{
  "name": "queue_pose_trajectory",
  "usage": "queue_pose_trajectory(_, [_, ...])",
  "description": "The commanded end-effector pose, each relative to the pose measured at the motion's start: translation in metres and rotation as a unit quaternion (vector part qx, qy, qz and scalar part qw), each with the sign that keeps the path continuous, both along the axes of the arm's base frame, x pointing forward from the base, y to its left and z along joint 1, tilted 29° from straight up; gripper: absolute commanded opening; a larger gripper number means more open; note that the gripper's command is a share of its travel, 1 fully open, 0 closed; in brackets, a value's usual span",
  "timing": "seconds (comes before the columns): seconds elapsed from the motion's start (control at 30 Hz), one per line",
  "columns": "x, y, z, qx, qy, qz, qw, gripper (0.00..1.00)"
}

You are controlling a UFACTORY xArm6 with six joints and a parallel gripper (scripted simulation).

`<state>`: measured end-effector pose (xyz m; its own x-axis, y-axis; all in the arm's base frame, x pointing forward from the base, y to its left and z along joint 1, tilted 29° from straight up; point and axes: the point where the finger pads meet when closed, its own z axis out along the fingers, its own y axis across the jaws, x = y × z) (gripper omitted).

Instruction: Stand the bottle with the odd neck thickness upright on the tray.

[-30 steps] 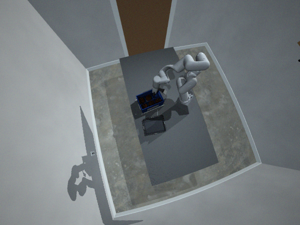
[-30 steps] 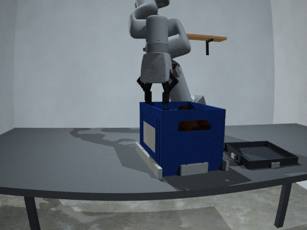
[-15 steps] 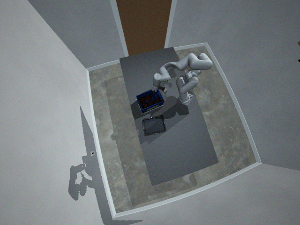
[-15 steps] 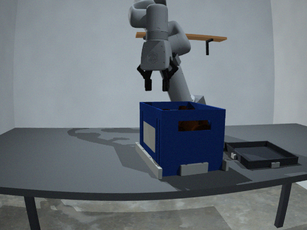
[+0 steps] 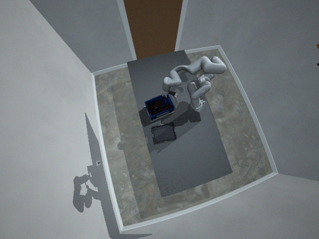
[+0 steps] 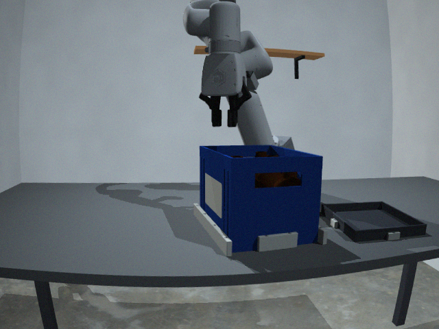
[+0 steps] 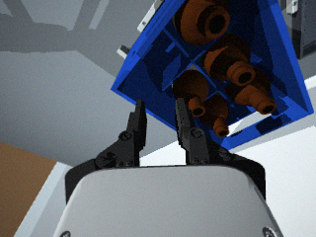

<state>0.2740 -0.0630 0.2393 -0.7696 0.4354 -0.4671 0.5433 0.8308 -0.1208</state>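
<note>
- The blue crate (image 6: 260, 198) stands on the table (image 6: 88, 226) and holds five brown bottles (image 7: 224, 64) upright in its compartments; one corner cell looks vacant.
- The black tray (image 6: 374, 220) lies just beside the crate, nothing on it.
- The bottles' necks differ little to the eye; the odd one cannot be told.
- The gripper (image 6: 223, 116) hangs above the crate's corner, fingers partly apart, nothing between them.
</note>
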Motion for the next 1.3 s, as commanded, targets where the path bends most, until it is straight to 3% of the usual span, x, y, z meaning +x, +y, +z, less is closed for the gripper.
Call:
queue_pose_trajectory(0.0, [0.001, 0.0, 0.002, 0.0, -0.002, 0.0, 1.0, 0.0])
queue_pose_trajectory(1.0, [0.001, 0.001, 0.001, 0.0, -0.002, 0.0, 1.0, 0.0])
queue_pose_trajectory(1.27, [-0.011, 0.067, -0.031, 0.002, 0.001, 0.0, 1.0, 0.0])
